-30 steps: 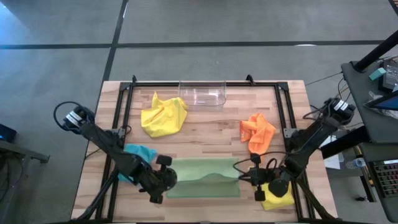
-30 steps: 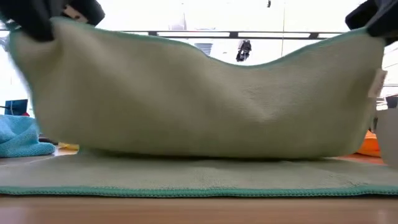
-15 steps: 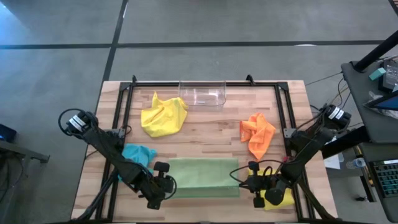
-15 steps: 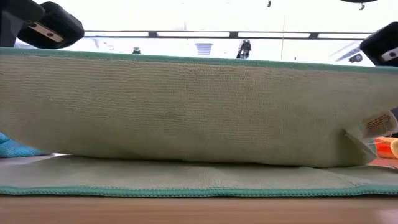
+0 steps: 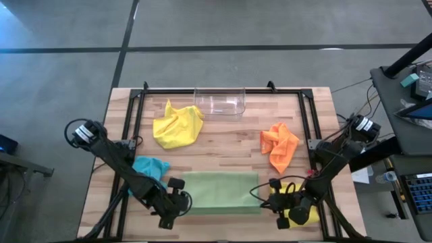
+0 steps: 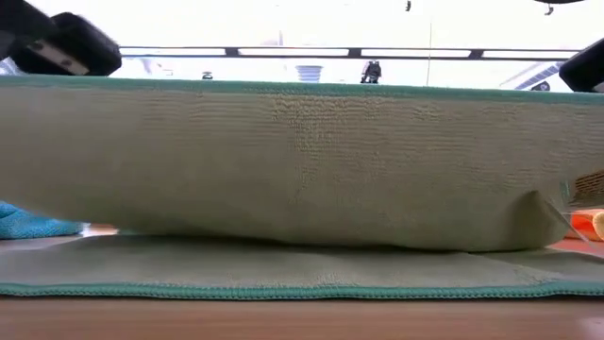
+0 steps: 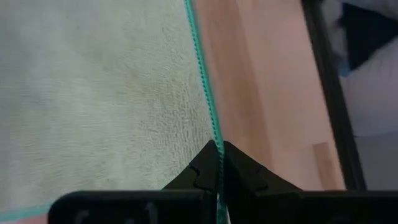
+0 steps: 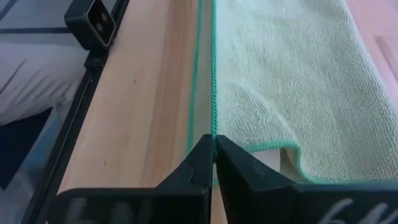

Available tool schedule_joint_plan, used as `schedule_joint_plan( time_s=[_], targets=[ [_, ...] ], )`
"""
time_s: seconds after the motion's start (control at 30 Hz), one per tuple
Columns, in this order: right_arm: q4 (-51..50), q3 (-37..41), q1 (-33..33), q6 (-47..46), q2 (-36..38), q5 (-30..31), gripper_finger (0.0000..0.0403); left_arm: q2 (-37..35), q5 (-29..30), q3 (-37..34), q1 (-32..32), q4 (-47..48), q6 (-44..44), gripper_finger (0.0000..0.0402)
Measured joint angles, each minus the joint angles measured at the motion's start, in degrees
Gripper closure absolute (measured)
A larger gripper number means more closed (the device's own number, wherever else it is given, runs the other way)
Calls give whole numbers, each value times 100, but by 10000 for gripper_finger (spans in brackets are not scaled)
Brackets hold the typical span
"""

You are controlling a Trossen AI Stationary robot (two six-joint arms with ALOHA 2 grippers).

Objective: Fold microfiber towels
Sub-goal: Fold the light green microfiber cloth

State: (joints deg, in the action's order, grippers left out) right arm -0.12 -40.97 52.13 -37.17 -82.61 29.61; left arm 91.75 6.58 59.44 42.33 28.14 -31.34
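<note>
The pale green microfiber towel (image 5: pixel 219 192) lies near the table's near edge, doubled over. Its lower half (image 6: pixel 283 274) rests flat on the wood and its upper half (image 6: pixel 302 161) is held up above it. My left gripper (image 5: pixel 182 198) is shut on the raised half's left end, my right gripper (image 5: pixel 265 194) on its right end. A yellow towel (image 5: pixel 177 125), an orange one (image 5: pixel 279 145) and a light blue one (image 5: pixel 152 167) lie crumpled on the table. Another yellow towel (image 5: pixel 302 213) lies under my right arm. My left gripper pinches the green towel's teal hem (image 7: pixel 216 146) between its two fingers, close to a corner, slanting down from the table's left. The hem runs straight between the fingertips. The raised half stretches taut toward my other gripper. My right gripper pinches the same teal hem (image 8: pixel 213 138) at the other end, slanting down from the table's right, next to the white label (image 6: pixel 585 184). The cloth there is lifted clear of the lower half, and its top edge (image 6: pixel 302 88) is drawn straight.
A clear plastic bin (image 5: pixel 219 101) stands at the table's far edge. A black frame (image 5: pixel 138 115) runs along the left, right and far sides. Bare wood (image 5: pixel 229 145) lies between the green towel and the bin.
Both grippers have sunk and gone toward the table's near edge with the green towel's raised half. Its top edge sagged in the middle a second ago and is now drawn straight and taut. The lower half has stayed flat on the table.
</note>
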Motion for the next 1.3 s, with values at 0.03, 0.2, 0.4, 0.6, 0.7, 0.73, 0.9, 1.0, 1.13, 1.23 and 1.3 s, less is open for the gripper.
schedule_joint_plan(
  time_s=[0.03, 0.2, 0.4, 0.6, 0.7, 0.73, 0.9, 1.0, 1.13, 1.23, 1.3],
  targets=[
    [-17, 0, 21, -32, -22, -6, 394, 31, -62, -72, 6, -103, 2, 401],
    [-68, 4, 63, -134, -162, -177, 394, 152, -187, -201, 18, -187, -93, 401],
    [-123, 7, 54, -383, -350, -320, 394, 154, -156, -198, 15, -216, -130, 402],
    [-118, 7, 47, -350, -341, -258, 394, 154, -50, -179, 4, -391, -89, 402],
    [3, 7, 50, -432, -332, -258, 394, 154, -43, -164, 4, -397, -89, 402],
    [81, 7, 50, -473, -344, -261, 392, 154, -43, -164, 3, -397, -89, 402],
    [213, 2, 45, -532, -374, -235, 352, 154, -17, -164, -33, -402, -85, 402],
    [-128, 2, -5, -524, -364, 212, 312, 154, -15, -164, -59, -417, -80, 402],
    [-727, 2, -154, -493, -350, 718, 261, 154, -15, -164, -59, -415, -82, 402],
    [-1003, 2, -271, -383, -350, 817, 236, 154, -15, -164, -59, -415, -89, 402],
    [-1024, 2, -302, -189, -372, 903, 226, 154, -15, -164, -59, -413, -89, 402]
  ],
)
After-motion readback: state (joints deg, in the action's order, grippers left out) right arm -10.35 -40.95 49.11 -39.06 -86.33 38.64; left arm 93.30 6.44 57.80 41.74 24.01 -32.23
